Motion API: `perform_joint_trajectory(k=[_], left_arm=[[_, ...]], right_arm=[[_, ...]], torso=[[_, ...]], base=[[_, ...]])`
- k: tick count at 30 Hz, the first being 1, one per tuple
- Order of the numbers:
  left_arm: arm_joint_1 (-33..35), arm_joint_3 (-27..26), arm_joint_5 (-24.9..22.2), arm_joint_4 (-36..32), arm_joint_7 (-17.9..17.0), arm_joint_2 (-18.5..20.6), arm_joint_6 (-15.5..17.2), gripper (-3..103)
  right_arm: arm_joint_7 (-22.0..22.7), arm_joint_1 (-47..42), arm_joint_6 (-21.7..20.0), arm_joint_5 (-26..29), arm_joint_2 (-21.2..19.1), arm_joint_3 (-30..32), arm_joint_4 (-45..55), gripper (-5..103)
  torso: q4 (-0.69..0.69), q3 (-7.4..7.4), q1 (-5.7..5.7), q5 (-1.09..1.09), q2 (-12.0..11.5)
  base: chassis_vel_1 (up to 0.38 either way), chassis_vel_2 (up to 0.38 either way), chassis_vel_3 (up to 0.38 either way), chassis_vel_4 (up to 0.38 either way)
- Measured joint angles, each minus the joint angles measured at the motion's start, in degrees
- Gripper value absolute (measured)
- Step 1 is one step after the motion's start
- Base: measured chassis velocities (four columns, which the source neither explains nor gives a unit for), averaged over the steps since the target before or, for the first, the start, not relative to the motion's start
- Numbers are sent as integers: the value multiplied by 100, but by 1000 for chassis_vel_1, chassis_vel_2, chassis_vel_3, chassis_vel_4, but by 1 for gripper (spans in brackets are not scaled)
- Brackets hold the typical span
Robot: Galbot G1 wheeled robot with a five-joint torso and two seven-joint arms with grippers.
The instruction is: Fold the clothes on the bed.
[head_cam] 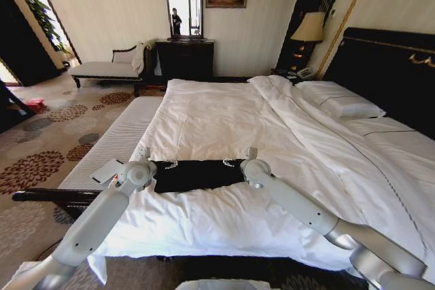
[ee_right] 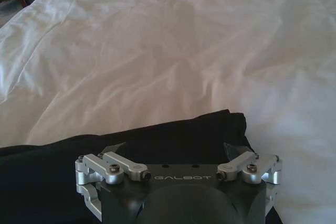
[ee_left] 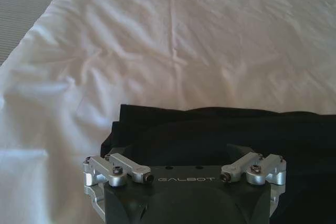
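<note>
The clothes (head_cam: 197,174) are a black garment lying as a flat, narrow band across the near part of the bed (head_cam: 224,110), on the white duvet. My left gripper (head_cam: 170,164) sits over the band's left end and my right gripper (head_cam: 231,162) over its right end. In the left wrist view the left gripper (ee_left: 178,153) is open, low over the black fabric (ee_left: 220,129). The right wrist view shows the right gripper (ee_right: 173,149) open too, its fingers spread above the dark cloth (ee_right: 173,129) near its end. No lettering shows on the fabric.
A grey padded bench (head_cam: 119,137) runs along the bed's left side with a flat white item (head_cam: 105,170) on it. Pillows (head_cam: 340,103) and the dark headboard (head_cam: 387,66) are at the right. A chaise (head_cam: 109,68), a dark dresser (head_cam: 185,59) and a lamp (head_cam: 309,28) stand at the far wall.
</note>
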Motion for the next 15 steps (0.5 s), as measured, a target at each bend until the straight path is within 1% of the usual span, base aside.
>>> perform_joint_trajectory(k=[2, 3, 6, 7, 8, 10, 12, 14, 15], left_arm=[[313, -80, -83, -290, -66, 226, -1, 100], [313, -80, -83, -290, -66, 226, -1, 100], [746, -206, -219, -710, -213, 523, -4, 100], [1017, -261, -245, -967, -280, 711, -5, 100], [1017, -261, -245, -967, -280, 711, -5, 100], [1329, -348, -204, -1321, -299, 924, -4, 100], [1311, -464, -234, -1520, -326, 933, -4, 100], [1198, -510, -265, -1535, -346, 868, -4, 100], [987, -540, -282, -1477, -354, 753, -4, 100]], right_arm=[[80, -105, -7, 22, -149, 13, 278, 100], [80, -105, -7, 22, -149, 13, 278, 100], [201, -267, -9, 74, -382, 103, 707, 100], [247, -350, -12, 102, -518, 163, 898, 100], [247, -350, -12, 102, -518, 163, 898, 100], [259, -440, -12, 115, -692, 301, 1126, 100], [238, -418, 3, 155, -717, 439, 1180, 100], [203, -366, 28, 175, -683, 472, 1158, 100], [143, -262, 66, 190, -612, 487, 1071, 100]], torso=[[-1, 0, 0, 0, 0], [-1, 0, 0, 0, 0], [-1, 0, 1, 0, 0], [-1, 0, 0, 1, 0], [-1, 0, 0, 1, 0], [1, 0, -1, 0, 0], [0, -1, -2, 0, 1], [-3, -1, -2, 1, 1], [-2, -1, -1, 0, 1]], base=[[0, 0, 0, 0], [0, 0, 0, 0], [0, 0, 0, 0], [0, 0, 0, 0], [0, 0, 0, 0], [0, 0, 0, 0], [0, 0, 0, 0], [0, 0, 0, 0], [0, 0, 0, 0]])
